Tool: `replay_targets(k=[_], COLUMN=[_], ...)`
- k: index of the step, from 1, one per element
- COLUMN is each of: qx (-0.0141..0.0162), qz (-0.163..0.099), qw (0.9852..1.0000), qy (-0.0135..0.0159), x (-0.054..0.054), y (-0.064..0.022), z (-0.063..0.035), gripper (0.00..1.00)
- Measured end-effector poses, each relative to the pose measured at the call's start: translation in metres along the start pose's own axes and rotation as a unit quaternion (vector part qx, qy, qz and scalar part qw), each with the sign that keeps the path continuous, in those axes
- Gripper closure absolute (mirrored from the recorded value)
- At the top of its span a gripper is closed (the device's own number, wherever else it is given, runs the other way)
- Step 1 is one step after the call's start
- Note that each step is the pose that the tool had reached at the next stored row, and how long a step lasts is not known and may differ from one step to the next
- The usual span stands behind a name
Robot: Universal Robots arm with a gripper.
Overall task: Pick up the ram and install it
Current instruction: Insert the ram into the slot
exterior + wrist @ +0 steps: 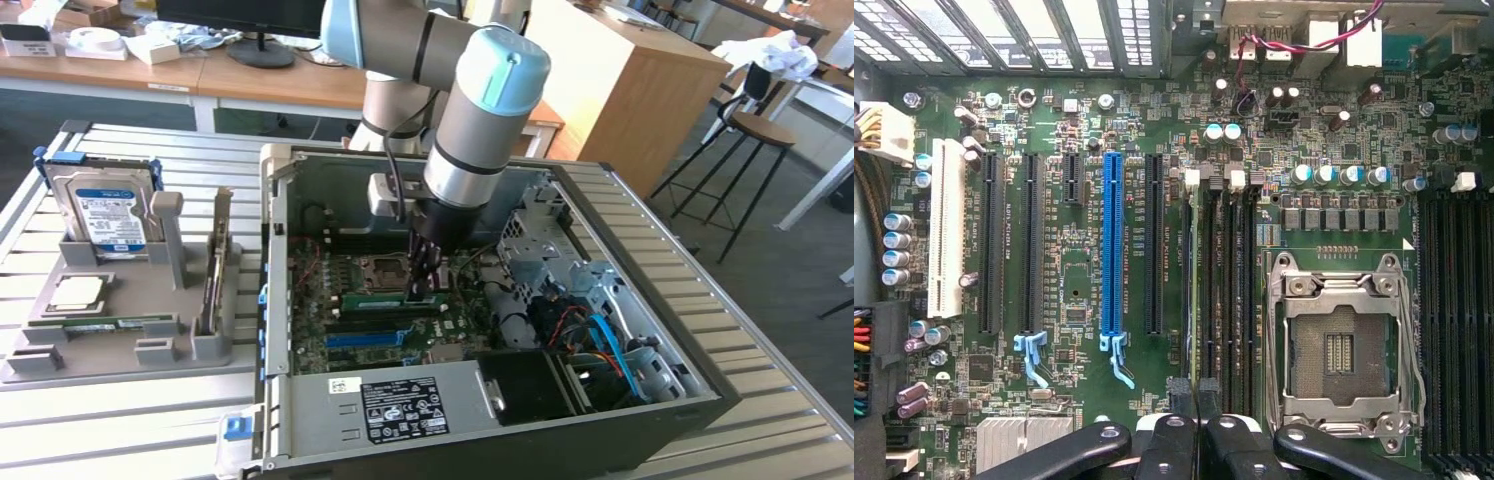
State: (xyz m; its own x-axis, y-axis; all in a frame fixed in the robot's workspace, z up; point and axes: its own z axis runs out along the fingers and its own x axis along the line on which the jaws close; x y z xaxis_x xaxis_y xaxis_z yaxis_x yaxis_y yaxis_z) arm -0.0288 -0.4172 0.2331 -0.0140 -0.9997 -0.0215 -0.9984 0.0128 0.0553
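The long green ram [376, 297] stood on edge, pinched in my hand [424, 290], low on the motherboard [350, 338].

A blue-labelled hard drive [110, 215] stands upright beside the open computer case [601, 435].

Looked like a robotics lab/office: open PC case [276, 260] on slatted metal bench [120, 420], desks [120, 70] w/ monitor [240, 15], stools [754, 130] behind.

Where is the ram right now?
Inside the case, mid exterior view: the ram stands edge-up on the motherboard beside the processor socket, pinched in the claw.
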Motion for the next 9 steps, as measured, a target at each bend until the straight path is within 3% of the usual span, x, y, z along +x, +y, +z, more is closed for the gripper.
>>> replay_targets(k=[9], qx=[0.0000], qz=[0.000], qw=[1.0000], qy=[0.0000], x=[-0.0012], y=[-0.0001], z=[0.0010], gripper=[0.89])
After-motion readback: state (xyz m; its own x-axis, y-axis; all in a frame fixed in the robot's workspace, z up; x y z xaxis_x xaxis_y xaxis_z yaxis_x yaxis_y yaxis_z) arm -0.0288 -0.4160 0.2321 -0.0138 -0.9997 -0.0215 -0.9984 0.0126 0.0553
